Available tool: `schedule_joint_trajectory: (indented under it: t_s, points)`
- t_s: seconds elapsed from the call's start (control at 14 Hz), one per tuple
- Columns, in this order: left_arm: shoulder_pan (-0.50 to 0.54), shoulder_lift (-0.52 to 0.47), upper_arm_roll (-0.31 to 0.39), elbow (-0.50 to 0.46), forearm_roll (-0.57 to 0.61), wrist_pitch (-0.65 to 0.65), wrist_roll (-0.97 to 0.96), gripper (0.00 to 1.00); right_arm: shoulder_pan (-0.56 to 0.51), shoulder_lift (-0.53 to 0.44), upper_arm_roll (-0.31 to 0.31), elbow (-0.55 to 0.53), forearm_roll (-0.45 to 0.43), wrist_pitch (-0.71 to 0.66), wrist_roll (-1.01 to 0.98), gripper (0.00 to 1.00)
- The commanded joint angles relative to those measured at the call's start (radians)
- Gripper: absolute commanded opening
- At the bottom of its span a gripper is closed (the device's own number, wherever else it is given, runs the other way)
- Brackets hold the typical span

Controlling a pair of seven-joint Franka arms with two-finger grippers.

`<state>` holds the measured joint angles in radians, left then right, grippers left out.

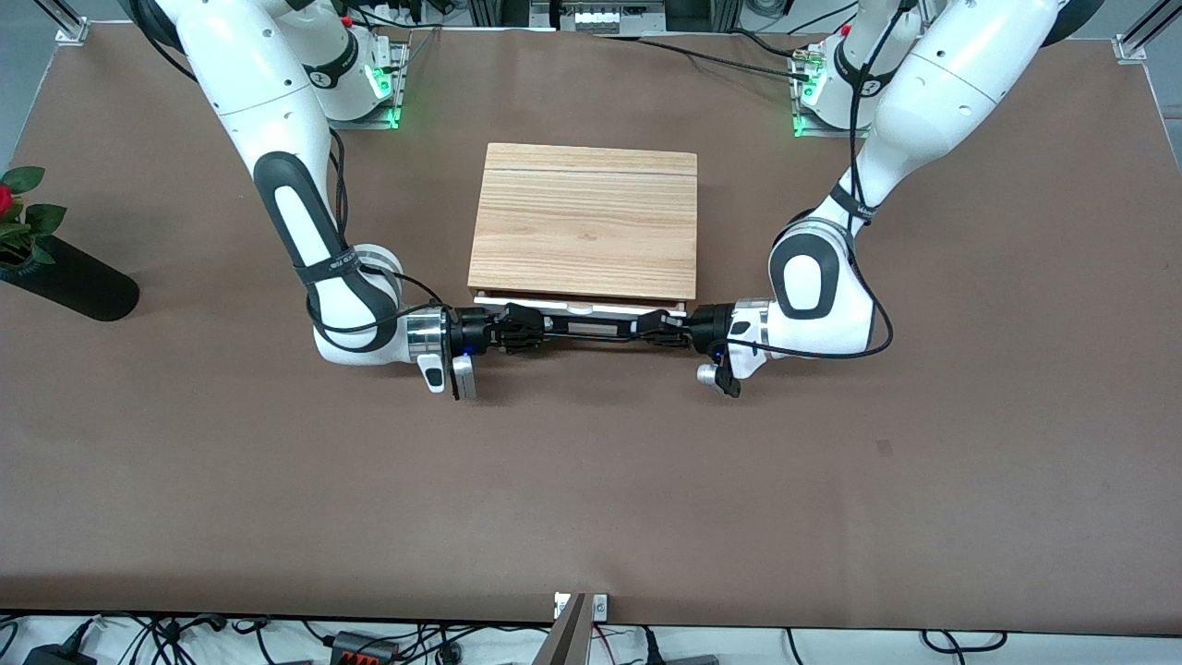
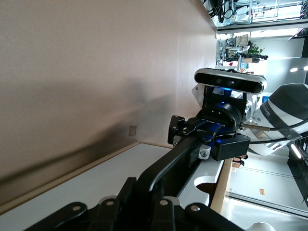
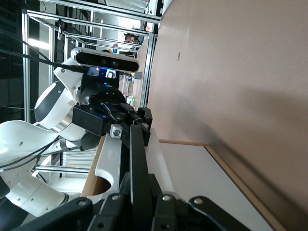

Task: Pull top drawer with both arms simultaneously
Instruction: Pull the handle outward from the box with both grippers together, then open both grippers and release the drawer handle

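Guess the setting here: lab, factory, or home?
Most likely a robotics lab: two bench-mounted arms, left gripper and right gripper on the top drawer handle, an aluminium frame rack, and loose cables along the table edge.

Big brown table point(image 1: 591, 480), black vase point(image 1: 69, 282) with a red flower point(image 1: 6, 198) and green leaves at the right arm's end

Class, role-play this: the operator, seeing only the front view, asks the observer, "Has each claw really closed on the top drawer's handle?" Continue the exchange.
Observer: The left wrist view shows the left claw closed around the black handle.
Operator: And the right claw?
Observer: The right wrist view shows the right claw clamped on the same bar, close to the top drawer and its white front.
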<state>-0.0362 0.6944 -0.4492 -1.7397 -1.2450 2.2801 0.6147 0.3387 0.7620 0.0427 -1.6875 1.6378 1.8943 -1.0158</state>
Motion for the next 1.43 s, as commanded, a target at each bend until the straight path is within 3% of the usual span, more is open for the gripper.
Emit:
schedule_joint_trajectory:
  t_s: [0.0,0.5,1.07,1.14,1.21,1.29,1.36]
  points:
    - [0.001,0.031,0.001,0.074,-0.022,0.035,-0.04,0.15,0.002,0.002,-0.006,0.02,0.002,0.065,0.04,0.09]
    - [-0.001,0.06,0.027,0.117,0.001,0.036,-0.03,0.15,-0.003,0.085,-0.066,0.202,-0.03,0.085,0.161,0.09]
    - [-0.013,0.092,0.067,0.17,0.047,0.05,-0.024,0.14,-0.01,0.122,-0.096,0.282,-0.032,0.088,0.189,0.1]
    - [-0.011,0.096,0.069,0.174,0.047,0.05,-0.023,0.14,-0.01,0.122,-0.096,0.282,-0.032,0.086,0.189,0.27]
    - [-0.014,0.096,0.07,0.184,0.047,0.05,-0.023,0.19,-0.009,0.12,-0.096,0.282,-0.032,0.086,0.19,0.57]
    - [-0.017,0.105,0.07,0.187,0.045,0.05,-0.026,0.43,-0.009,0.119,-0.096,0.282,-0.032,0.086,0.194,0.88]
    - [-0.017,0.118,0.07,0.204,0.047,0.049,-0.027,0.62,-0.01,0.116,-0.096,0.282,-0.032,0.085,0.194,1.0]
